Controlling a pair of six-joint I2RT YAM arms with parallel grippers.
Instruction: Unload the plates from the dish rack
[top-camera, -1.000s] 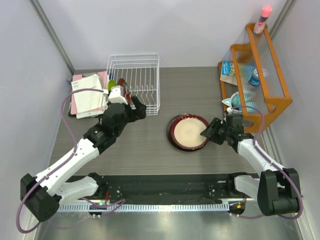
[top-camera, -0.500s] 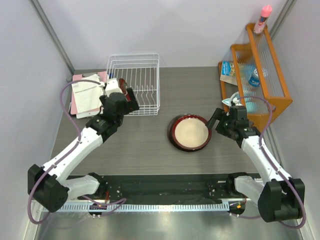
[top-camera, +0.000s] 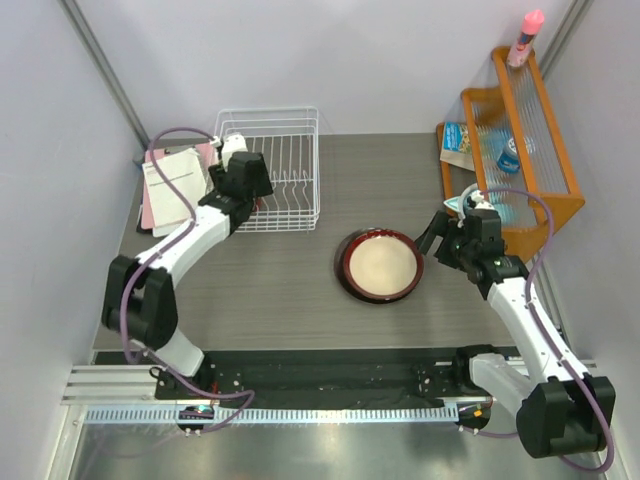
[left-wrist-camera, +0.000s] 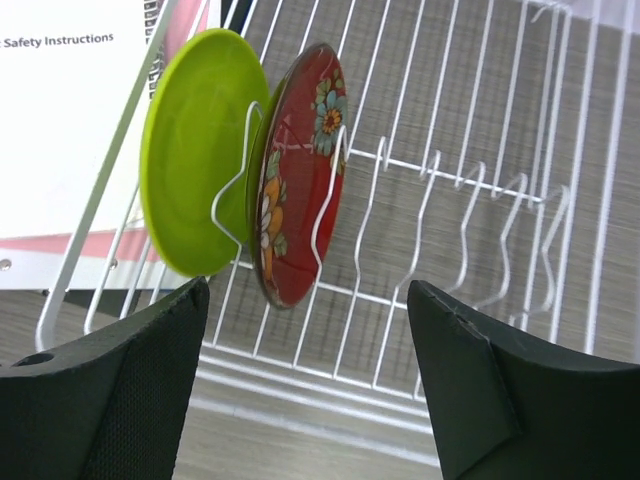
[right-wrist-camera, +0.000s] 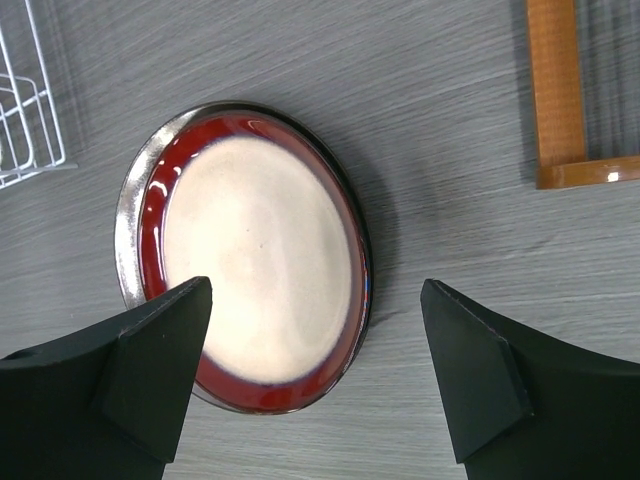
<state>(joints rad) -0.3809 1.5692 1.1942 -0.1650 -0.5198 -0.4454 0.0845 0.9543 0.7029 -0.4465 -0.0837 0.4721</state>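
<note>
The white wire dish rack (top-camera: 300, 160) stands at the back left. In the left wrist view the lime green plate (left-wrist-camera: 190, 160) and the red floral plate (left-wrist-camera: 300, 190) stand upright side by side between its prongs (left-wrist-camera: 440, 190). My left gripper (top-camera: 246, 183) hangs over the rack's near left part, open and empty (left-wrist-camera: 307, 300), with the two plates just ahead. The dark-red-rimmed plate (top-camera: 379, 265) lies flat on the table, and a grey rim (right-wrist-camera: 122, 240) shows under its left edge (right-wrist-camera: 250, 255). My right gripper (top-camera: 436, 236) is open and empty above the plate's right edge (right-wrist-camera: 315, 300).
An orange wooden shelf (top-camera: 530, 150) with small packets and a pink-capped bottle (top-camera: 525, 35) stands at the right; its foot shows in the right wrist view (right-wrist-camera: 555, 100). White and pink booklets (top-camera: 175, 190) lie left of the rack. Walls close in on both sides.
My left arm swung down and back from the rack's front to over its left part. My right gripper drew back from the plate's right rim, up and to the right.
</note>
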